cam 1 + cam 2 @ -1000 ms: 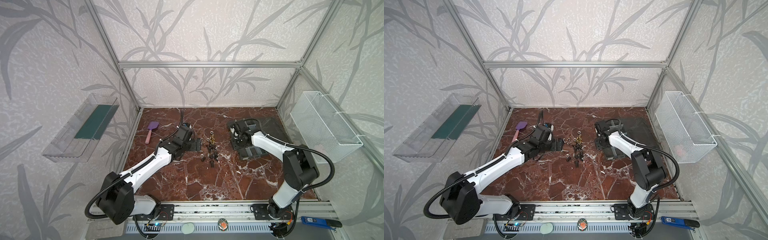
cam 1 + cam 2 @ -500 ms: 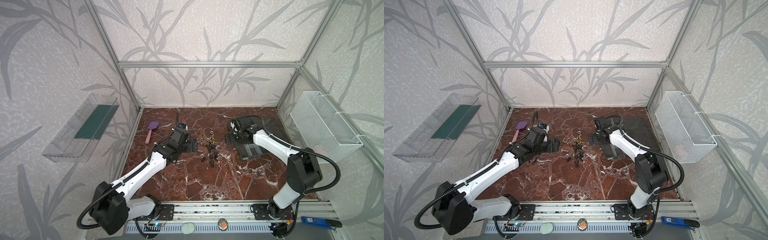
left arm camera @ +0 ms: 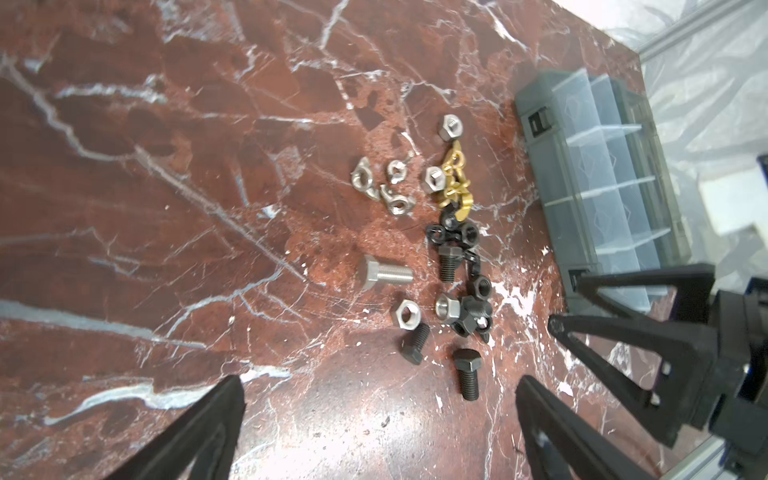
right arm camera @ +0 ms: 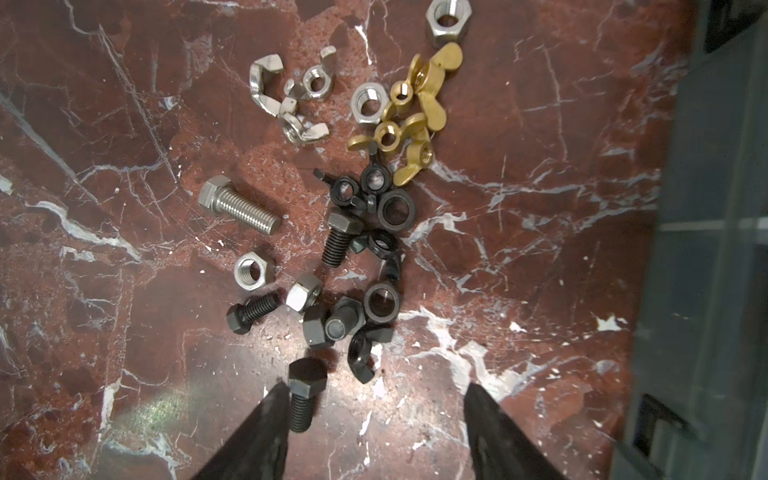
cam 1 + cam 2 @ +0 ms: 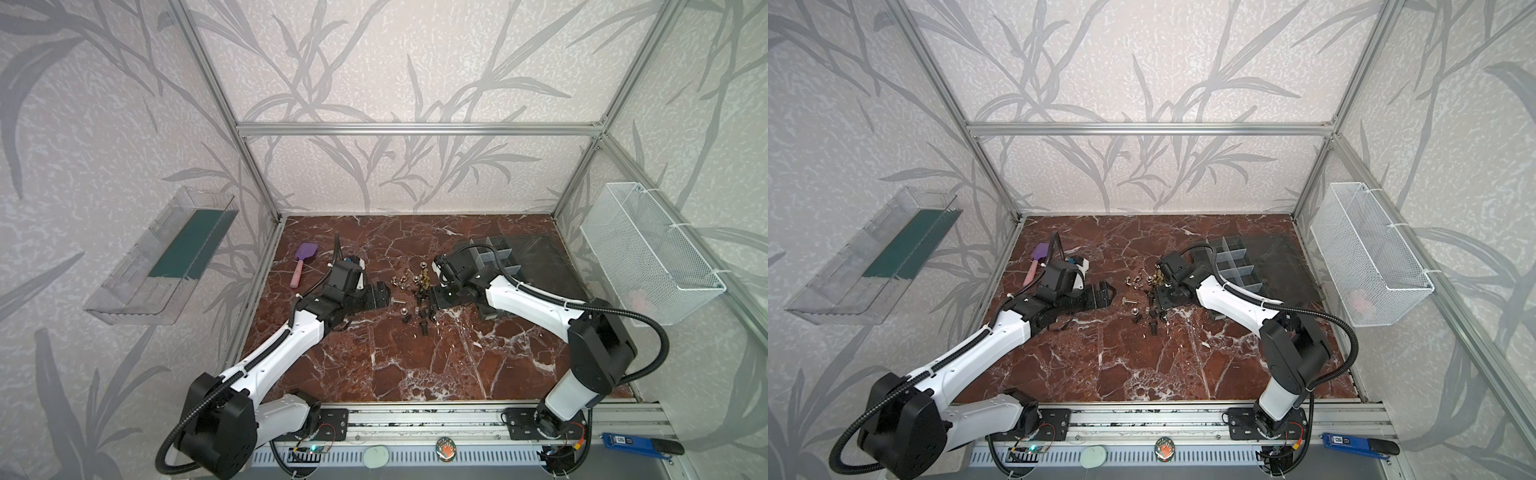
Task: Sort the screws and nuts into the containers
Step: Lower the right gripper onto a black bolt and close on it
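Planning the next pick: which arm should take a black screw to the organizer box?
Right, probably. The right gripper hangs open with a black screw beside one fingertip, and the organizer box lies next to that arm.

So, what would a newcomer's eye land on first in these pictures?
The loose scatter of screws and nuts in silver, brass and black, in the middle of the red marble table. The left gripper and right gripper flank it, jaws open and empty. The grey organizer box stands lid-open just to the right.
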